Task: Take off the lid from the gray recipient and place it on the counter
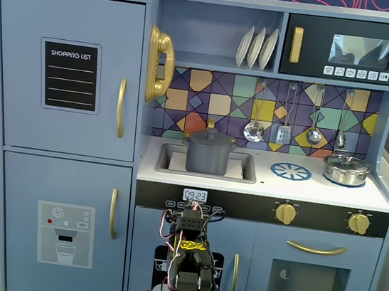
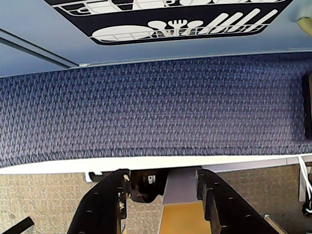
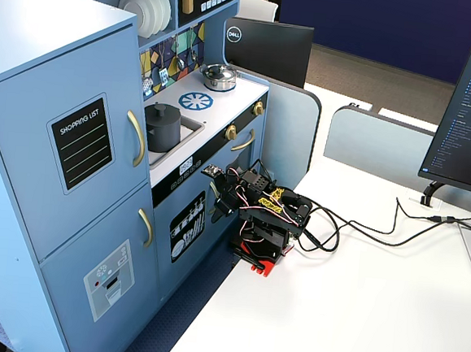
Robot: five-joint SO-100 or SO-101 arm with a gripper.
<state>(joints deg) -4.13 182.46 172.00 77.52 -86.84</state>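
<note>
Approach not begun: black two-finger gripper [image 2: 163,187] hung folded low, jaws parted, empty. Flat dark gray matte lid [image 1: 211,135] capped gray cylindrical pot [image 1: 209,154] well above jaws; next move calls for raising and reaching.

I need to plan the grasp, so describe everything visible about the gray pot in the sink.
The gray recipient is a dark gray, matte cylindrical pot with a small handle on each side. It stands upright in the recessed sink of the white counter, left of the blue burner print in this fixed view. The lid, matching gray with a central knob, sits closed on top. Nothing else touches it; the hand is folded low, well clear.
</note>
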